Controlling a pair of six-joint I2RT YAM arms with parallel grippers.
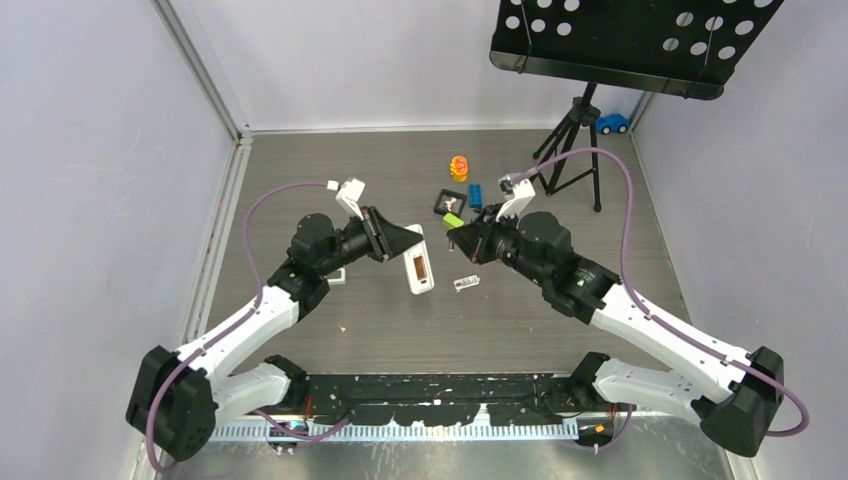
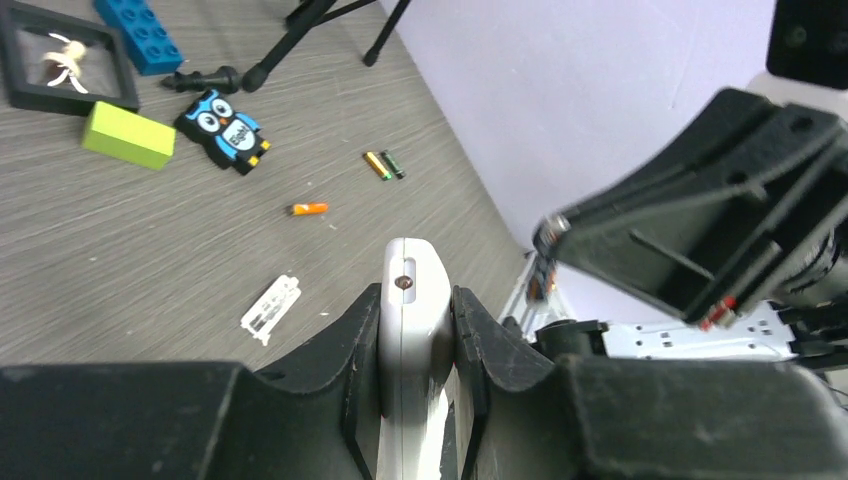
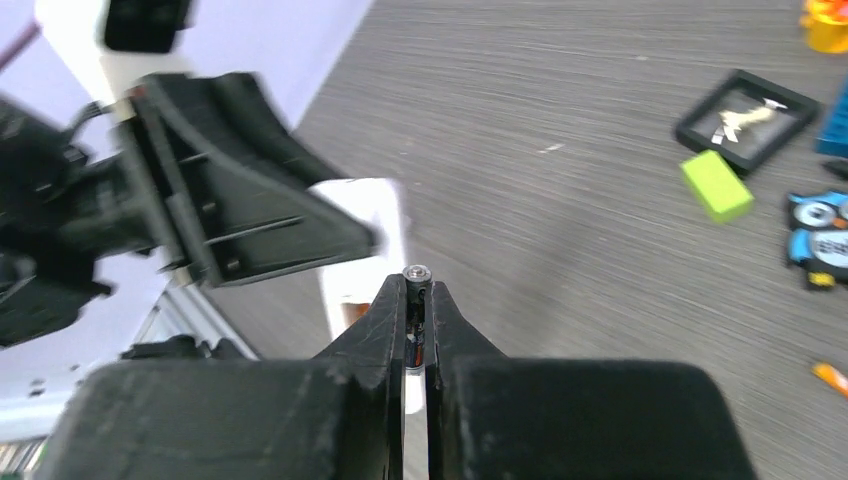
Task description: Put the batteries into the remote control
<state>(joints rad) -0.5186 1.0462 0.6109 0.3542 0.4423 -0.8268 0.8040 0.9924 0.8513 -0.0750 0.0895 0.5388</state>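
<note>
Gripping the remote control (image 2: 412, 262) between its two fingers, the left hand (image 2: 412, 300) presses against the white body from either side, and the remote's rounded end juts out past the fingertips. From above, a brownish open recess shows on the remote's upturned face. The remote is held clear of the bench (image 1: 330, 160). Just right of the remote, a small pale ribbed piece (image 1: 466, 283) lies flat on the bench. Also right of the remote, near it but apart, the right hand (image 3: 417, 290) is closed tight on a dark battery (image 3: 416, 273). The battery's metal end pokes out between the fingertips, with the remote just ahead of it. Loose on the bench to the right of the remote lie an orange battery (image 2: 308, 209) and two dark batteries (image 2: 383, 165) side by side. Near these, right of the remote and farther back, sit an owl figure (image 2: 225, 130), a green block (image 2: 128, 135), a black frame (image 2: 65, 60) and a blue brick (image 2: 140, 35). A tripod stand (image 1: 583, 110) rises farthest to the right of the remote.
</note>
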